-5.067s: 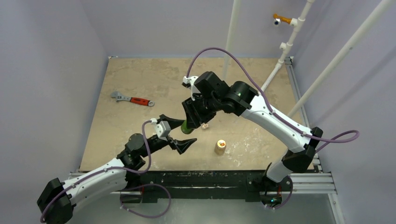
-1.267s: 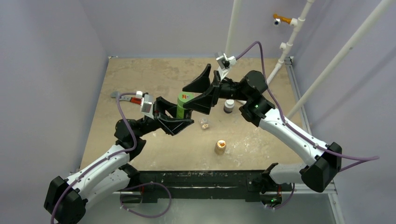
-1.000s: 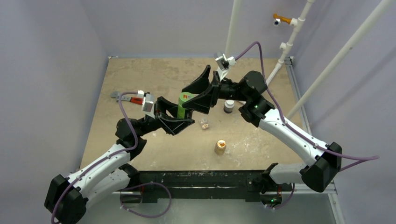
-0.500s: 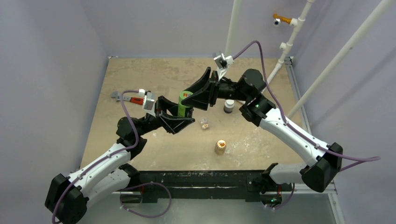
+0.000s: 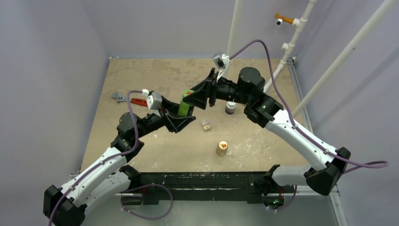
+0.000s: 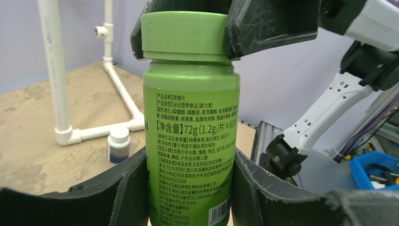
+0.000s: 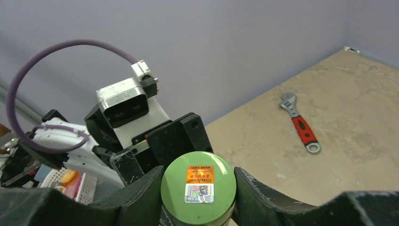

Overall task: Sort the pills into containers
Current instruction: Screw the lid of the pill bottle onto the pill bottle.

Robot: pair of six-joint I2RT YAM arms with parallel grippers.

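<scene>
My left gripper [image 5: 182, 118] is shut on the body of a green pill bottle [image 5: 184, 107] and holds it above the table. In the left wrist view the bottle [image 6: 190, 132] stands upright between my fingers [image 6: 131, 188]. My right gripper [image 5: 196, 96] is closed round the bottle's green cap [image 7: 198, 188]; both its fingers touch the cap [image 6: 184, 35]. The small transparent case [image 5: 205, 124] lies on the table just right of the bottle, apart from both grippers. No single pills can be made out.
A tan-orange bottle [image 5: 221, 148] stands near the front. A dark brown white-capped bottle [image 5: 230, 107] stands behind the right gripper; it also shows in the left wrist view [image 6: 118, 143]. A red-handled wrench [image 5: 134, 100] lies at the left. White pipes rise at the back right.
The right gripper's wide-open jaws have closed onto the green bottle's cap. The left gripper, still holding the bottle, has shifted slightly right and tilted it.
</scene>
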